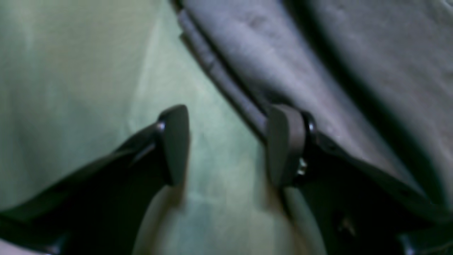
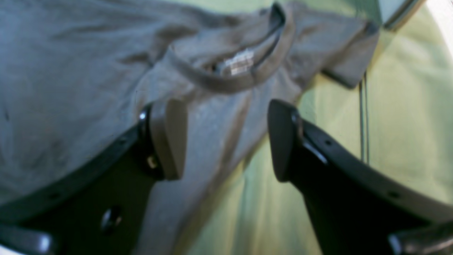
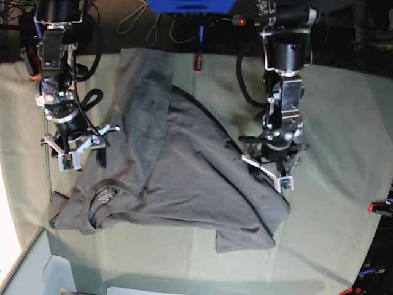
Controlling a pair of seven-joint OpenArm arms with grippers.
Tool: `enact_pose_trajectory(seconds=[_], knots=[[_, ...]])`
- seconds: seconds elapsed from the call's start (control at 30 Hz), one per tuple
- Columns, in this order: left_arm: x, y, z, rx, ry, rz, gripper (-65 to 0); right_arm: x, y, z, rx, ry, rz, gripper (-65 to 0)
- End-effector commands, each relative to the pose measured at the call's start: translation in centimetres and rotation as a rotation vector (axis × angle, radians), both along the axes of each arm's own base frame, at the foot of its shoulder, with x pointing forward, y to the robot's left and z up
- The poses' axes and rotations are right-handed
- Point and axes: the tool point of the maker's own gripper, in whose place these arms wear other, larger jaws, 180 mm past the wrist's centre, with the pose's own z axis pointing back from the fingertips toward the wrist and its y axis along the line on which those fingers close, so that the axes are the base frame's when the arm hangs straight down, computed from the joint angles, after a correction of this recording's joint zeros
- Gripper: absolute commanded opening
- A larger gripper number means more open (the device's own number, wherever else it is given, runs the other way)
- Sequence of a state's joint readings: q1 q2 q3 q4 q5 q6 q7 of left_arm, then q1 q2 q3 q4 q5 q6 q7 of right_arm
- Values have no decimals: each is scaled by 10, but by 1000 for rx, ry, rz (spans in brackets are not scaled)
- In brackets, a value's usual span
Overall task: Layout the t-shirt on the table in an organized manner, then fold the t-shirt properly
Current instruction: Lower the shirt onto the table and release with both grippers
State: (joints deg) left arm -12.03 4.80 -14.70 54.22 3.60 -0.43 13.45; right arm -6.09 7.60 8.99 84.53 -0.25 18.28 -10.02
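The grey t-shirt (image 3: 178, 178) lies crumpled in a rough triangle on the table (image 3: 344, 123), which is covered in pale green cloth. Its collar (image 3: 101, 200) sits at the near left. In the left wrist view my left gripper (image 1: 230, 145) is open and low: one finger (image 1: 285, 145) rests at the t-shirt's hem (image 1: 219, 71) and the other hangs over bare cloth. My right gripper (image 2: 226, 141) is also open. It straddles the t-shirt's edge just below the collar and its label (image 2: 240, 63). In the base view the left gripper (image 3: 264, 163) is at the t-shirt's right side and the right gripper (image 3: 92, 150) at its left.
Red-orange clamps (image 3: 381, 208) (image 3: 198, 61) grip the cloth at the right and far edges. A white box (image 3: 55, 276) sits past the near left corner. Cables and a blue object (image 3: 190, 5) lie behind the far edge.
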Motion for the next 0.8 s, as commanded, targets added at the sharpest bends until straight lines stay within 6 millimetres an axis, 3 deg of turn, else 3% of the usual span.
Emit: enact_pose_trajectory(seconds=[0.0, 0.37, 0.43, 0.53, 0.57, 0.63, 0.67, 0.77], knots=[[15, -1, 14, 1, -46, -3, -309, 10, -4, 18, -4, -66, -2, -283], [38, -20, 8, -31, -5, -34, -315, 6, -4, 15, -5, -55, -2, -283], [39, -21, 8, -32, -6, -34, -367, 5, -4, 14, -5, -54, -2, -283], [38, -19, 7, -35, -4, -28, -618, 5, -5, 15, -10, -53, -1, -283], [38, -18, 7, -33, -5, -24, -650, 5, -5, 15, -10, -53, -1, -283], [36, -15, 9, -30, -15, -18, -628, 7, -5, 16, -10, -56, -1, -283], [34, -12, 14, -24, -33, -12, -646, 7, -5, 16, -10, -56, -1, -283], [23, 7, 47, -18, -140, 32, -647, 7, -5, 16, -10, -56, -1, -283]])
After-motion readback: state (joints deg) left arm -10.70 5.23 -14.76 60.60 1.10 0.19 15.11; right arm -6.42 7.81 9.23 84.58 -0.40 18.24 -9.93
